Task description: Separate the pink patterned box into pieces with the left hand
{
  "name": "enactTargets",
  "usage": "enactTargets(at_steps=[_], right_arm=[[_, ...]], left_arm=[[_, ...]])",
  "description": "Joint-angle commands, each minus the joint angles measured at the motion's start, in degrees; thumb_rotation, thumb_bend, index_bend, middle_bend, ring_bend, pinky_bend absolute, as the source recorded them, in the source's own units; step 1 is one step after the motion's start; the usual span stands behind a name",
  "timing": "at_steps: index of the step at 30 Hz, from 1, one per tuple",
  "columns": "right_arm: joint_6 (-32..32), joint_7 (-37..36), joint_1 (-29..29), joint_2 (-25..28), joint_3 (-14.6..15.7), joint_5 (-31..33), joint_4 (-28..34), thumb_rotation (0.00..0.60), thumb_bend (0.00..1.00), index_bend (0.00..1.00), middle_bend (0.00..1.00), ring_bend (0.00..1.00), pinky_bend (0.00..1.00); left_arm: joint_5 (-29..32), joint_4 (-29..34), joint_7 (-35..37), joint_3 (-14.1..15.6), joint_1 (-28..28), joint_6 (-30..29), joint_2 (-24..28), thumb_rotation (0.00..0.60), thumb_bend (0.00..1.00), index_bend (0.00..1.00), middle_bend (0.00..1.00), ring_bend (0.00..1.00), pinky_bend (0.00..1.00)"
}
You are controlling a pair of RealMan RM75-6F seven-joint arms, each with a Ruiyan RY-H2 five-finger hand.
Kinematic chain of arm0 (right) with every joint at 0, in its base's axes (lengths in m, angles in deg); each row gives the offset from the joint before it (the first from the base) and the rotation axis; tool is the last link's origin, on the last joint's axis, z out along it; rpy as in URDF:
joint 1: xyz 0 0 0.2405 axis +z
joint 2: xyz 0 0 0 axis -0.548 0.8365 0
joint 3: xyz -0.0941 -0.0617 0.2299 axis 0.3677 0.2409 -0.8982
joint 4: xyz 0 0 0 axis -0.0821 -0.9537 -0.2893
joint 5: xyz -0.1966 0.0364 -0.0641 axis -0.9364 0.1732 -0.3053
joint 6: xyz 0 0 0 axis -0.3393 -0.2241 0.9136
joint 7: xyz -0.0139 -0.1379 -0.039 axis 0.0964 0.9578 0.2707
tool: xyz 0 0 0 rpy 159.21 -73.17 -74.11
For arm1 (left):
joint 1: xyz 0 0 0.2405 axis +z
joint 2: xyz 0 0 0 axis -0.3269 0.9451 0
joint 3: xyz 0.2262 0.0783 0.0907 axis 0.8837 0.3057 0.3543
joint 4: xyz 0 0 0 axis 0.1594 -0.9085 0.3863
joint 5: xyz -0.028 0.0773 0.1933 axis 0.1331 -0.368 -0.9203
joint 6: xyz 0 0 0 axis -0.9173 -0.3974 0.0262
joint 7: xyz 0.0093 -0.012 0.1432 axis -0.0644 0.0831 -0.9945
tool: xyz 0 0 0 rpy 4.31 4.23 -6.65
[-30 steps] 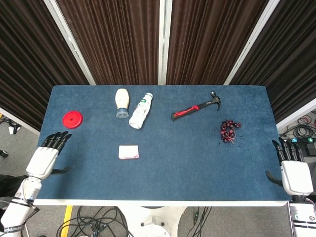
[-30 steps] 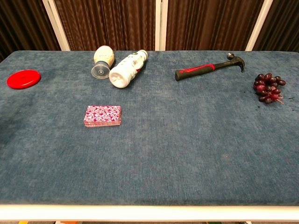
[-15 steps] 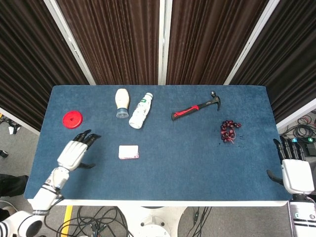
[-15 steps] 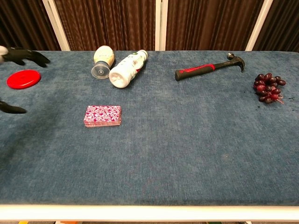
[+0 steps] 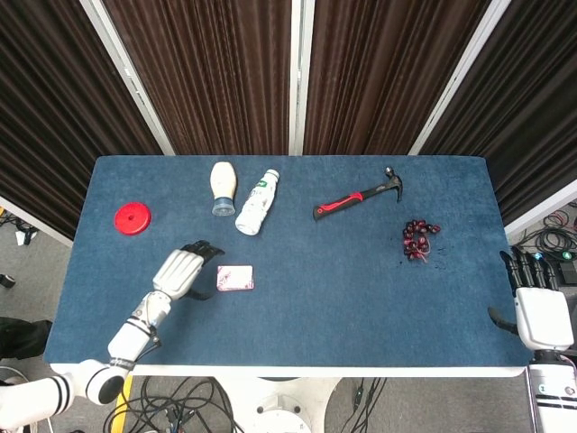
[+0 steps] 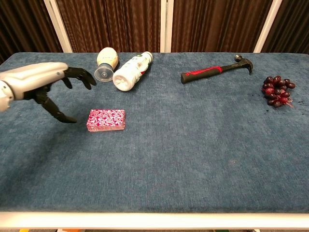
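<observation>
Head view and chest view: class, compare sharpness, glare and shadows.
Head view: sharp, evenly lit, no glare on the table. Chest view: the left hand looks slightly soft, with a faint shadow beneath it; the pink patterned box is crisp.

Even, diffuse overhead light is covering the table (image 5: 361,298) in both views; no hard glare is showing on the blue cloth. Shadows are lying short and soft beneath the hammer (image 6: 216,70) and bottles. The curtains (image 5: 216,72) are reading dark, with clear fold detail. The head view is staying sharp to its edges. In the chest view the left hand (image 6: 46,79) is appearing slightly soft, and the table's far edge is bowing a little.
</observation>
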Motion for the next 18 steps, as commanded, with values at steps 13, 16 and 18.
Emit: enactTargets(at_steps=[13,16,18], right_arm=[[-0.65,0.35,0.73,0.04,-0.11,0.08,0.63,0.600,0.12,0.00,0.00,0.00,0.00],[-0.82,0.12,0.76,-0.16,-0.02,0.19,0.25,0.600,0.12,0.00,0.00,0.00,0.00],[-0.88,-0.04,0.75,-0.24,0.02,0.29,0.03,0.600,0.12,0.00,0.00,0.00,0.00]], left_arm=[[11.46,-0.34,-8.86,-2.07,-4.91,4.14,-6.13,0.600,0.15,0.29,0.29,0.15,0.28],[13.41,-0.25,-9.02,-2.76,-5.36,3.94,-7.04,0.600,0.15,0.29,0.30,0.15,0.28],[14.16,-0.69,-9.51,-3.04,-5.67,3.29,-7.93,0.600,0.15,0.29,0.31,0.15,0.28]])
